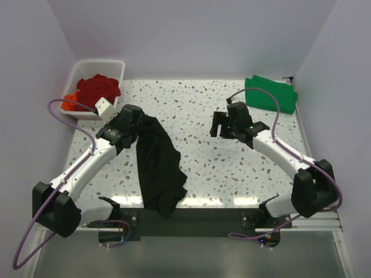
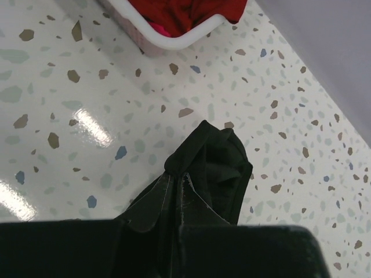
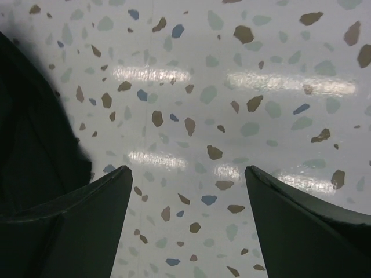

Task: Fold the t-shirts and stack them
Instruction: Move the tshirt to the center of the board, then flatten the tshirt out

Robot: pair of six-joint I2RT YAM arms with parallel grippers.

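Black t-shirt (image 1: 157,168) hangs bunched from left claw (image 1: 134,116), lower end trailing over near tabletop (image 1: 191,110) edge. Left claw clamped on fabric bunch (image 2: 211,165); thin pinch could slip, whole shirt then slides off front edge.

Right claw (image 1: 220,124) spread wide, empty, over bare tabletop mid-right, well apart from shirt. Risk: grabbing wrong layer of crumpled cloth, twisted spread, bad fold.

Far right corner: green t-shirt (image 1: 271,92) folded. Far left: white basket (image 1: 119,65) holding dark red t-shirt (image 1: 98,88), orange t-shirt (image 1: 71,99); left arm swing may snag it.
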